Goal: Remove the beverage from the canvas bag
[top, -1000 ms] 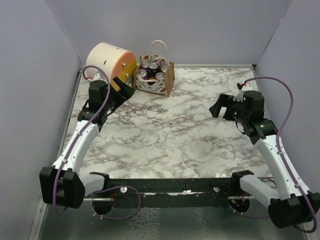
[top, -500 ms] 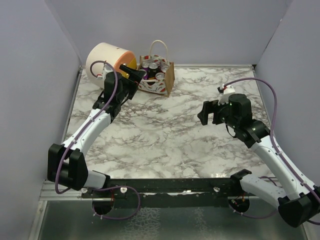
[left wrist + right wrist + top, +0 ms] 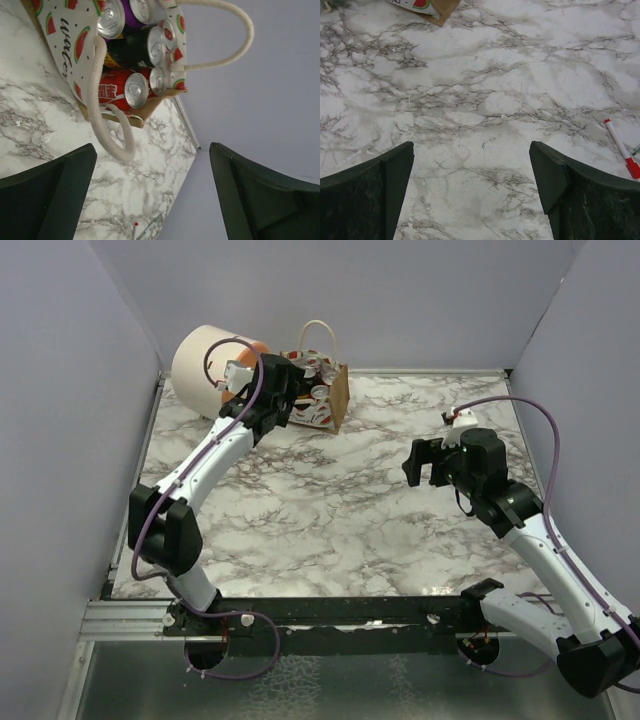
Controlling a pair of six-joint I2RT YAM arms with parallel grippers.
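Observation:
The canvas bag (image 3: 336, 400) stands at the back of the table, tan with white rope handles and a red-and-white watermelon print (image 3: 70, 37). Several beverage cans (image 3: 317, 373) stand upright inside it. In the left wrist view a red can (image 3: 122, 91), a black can (image 3: 142, 49) and a purple can (image 3: 122, 15) show their silver tops. My left gripper (image 3: 288, 382) (image 3: 152, 192) hovers open at the bag's left side, just short of the cans and holding nothing. Further right, my right gripper (image 3: 421, 462) (image 3: 472, 185) hangs open above bare marble, well away from the bag.
A cream-and-orange drum (image 3: 200, 365) lies on its side left of the bag, right behind my left arm. A red-and-white pen (image 3: 621, 148) lies on the marble near the right side. Purple walls close in the back and both sides.
My left arm has stretched forward and to the right, from in front of the drum up to the bag. My right arm has moved inward to the left. Both grippers stayed open.

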